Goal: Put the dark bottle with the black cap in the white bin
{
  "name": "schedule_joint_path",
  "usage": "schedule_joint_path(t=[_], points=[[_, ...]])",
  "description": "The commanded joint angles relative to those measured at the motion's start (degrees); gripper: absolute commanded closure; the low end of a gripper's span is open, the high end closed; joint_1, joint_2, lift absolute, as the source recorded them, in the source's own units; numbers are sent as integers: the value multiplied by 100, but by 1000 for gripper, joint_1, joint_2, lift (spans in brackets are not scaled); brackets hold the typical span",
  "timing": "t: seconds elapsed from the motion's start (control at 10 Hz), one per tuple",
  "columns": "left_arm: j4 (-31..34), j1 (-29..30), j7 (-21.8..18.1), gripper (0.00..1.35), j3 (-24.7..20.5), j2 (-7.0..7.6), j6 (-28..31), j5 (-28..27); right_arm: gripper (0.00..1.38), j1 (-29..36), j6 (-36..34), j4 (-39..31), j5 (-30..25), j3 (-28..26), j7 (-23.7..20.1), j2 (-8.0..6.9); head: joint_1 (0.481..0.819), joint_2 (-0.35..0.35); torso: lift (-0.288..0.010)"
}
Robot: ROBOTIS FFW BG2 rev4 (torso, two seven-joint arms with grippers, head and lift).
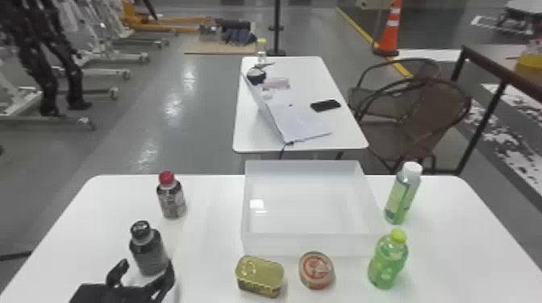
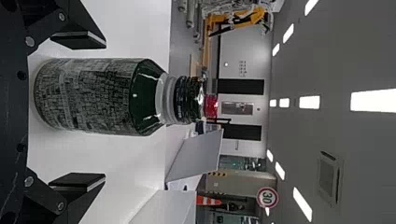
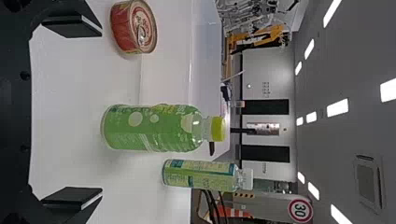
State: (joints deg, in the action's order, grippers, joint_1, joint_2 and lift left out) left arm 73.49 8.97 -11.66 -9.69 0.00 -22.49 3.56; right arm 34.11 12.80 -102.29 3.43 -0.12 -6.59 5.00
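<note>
Dark bottle (image 1: 148,250), left of white bin (image 1: 278,245), likely stiff, slick, best gripped mid-body; left gripper (image 2: 105,111), right gripper (image 3: 101,112): fingers apart.

Glossy clear plastic bottle (image 3: 154,128); smooth, shiny metal tin (image 1: 259,276).

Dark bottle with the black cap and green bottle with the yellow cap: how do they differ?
The dark bottle is nearly black, the green bottle bright green. The dark bottle stands ungripped within the open left claw; the green bottle near the right front corner of the white bin. Both are upright and capped.
</note>
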Motion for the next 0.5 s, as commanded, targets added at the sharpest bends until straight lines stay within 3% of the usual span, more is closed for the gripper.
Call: schedule_joint_path(t=[0.0,0.4], points=[[-291,-265,32,272,29,-15,-98,-4,94,-27,12,25,8,3,-9,-8,549,0,-100],[-713,-555,225,266,29,-15,-212,13,90,-53,56,60,-9,-5,-44,-70,549,0,-100]])
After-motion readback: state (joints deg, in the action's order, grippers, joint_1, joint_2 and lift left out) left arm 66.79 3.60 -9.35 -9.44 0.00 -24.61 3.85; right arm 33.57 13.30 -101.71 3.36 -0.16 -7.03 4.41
